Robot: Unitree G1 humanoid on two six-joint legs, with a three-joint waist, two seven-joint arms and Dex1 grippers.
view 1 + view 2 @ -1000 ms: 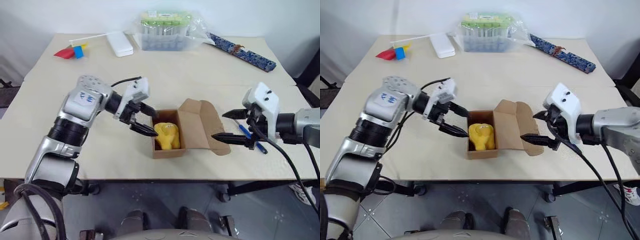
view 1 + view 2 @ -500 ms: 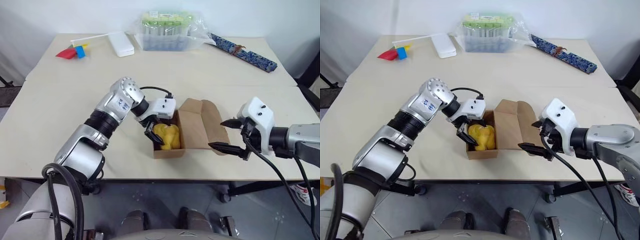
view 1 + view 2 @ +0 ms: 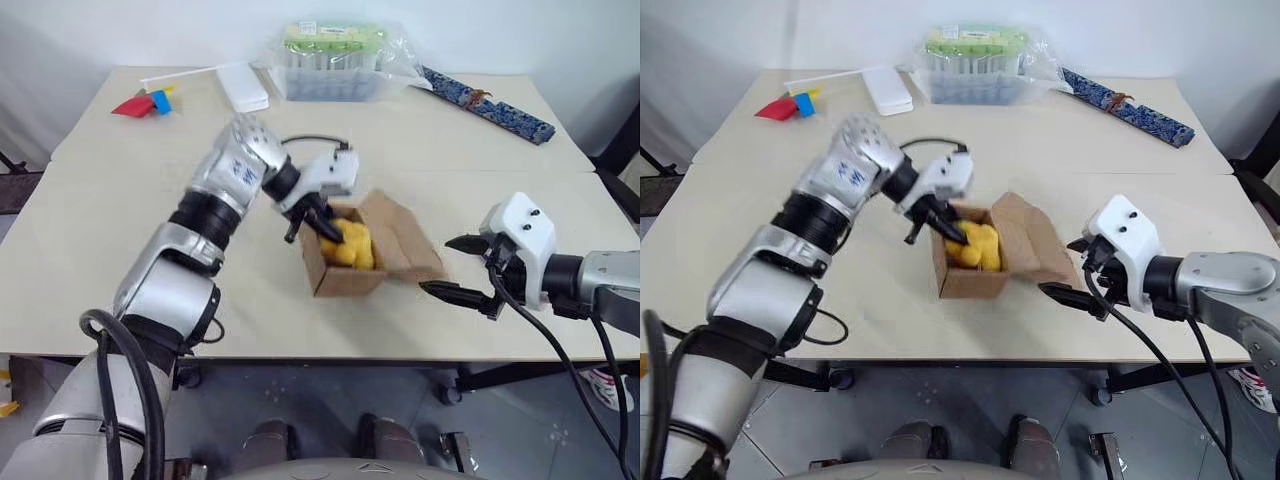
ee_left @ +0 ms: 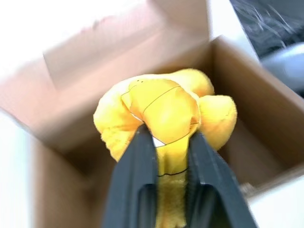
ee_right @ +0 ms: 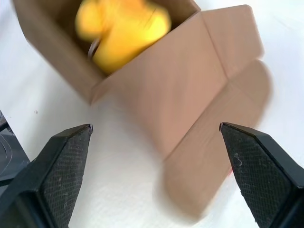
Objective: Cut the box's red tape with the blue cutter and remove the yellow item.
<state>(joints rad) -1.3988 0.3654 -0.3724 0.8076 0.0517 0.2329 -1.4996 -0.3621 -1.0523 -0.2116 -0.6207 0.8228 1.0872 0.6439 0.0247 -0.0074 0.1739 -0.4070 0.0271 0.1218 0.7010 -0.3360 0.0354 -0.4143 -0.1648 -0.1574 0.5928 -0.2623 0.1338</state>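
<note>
1. The small brown cardboard box (image 3: 352, 262) sits open near the front edge of the pale desk (image 3: 110, 230), its lid flaps folded out toward the robot's right. One corner looks lifted, though I cannot tell whether it clears the surface.
2. The left claw (image 4: 167, 142) reaches into the box, its two black fingers (image 4: 135, 175) pinching the soft yellow plush toy (image 4: 164, 107) by its middle. The toy's lower part is hidden behind the fingers and the box wall, and no keyring can be made out.
3. In the head views, the left claw covers part of the toy, so only a yellow lump shows above the box rim.
4. The right claw (image 3: 458, 268) hovers just beside the box's open flaps with its fingers spread wide, holding nothing.
5. The red tape cannot be made out on the box; a faint red fleck at the flap edge in the right wrist view is too blurred to name.
6. At the far edge of the desk lie a clear plastic-wrapped container with a green top (image 3: 332, 60), a long blue patterned strip (image 3: 485, 103), a white flat block (image 3: 243, 86) and a red-blue-yellow paper pinwheel (image 3: 142, 102).
</note>
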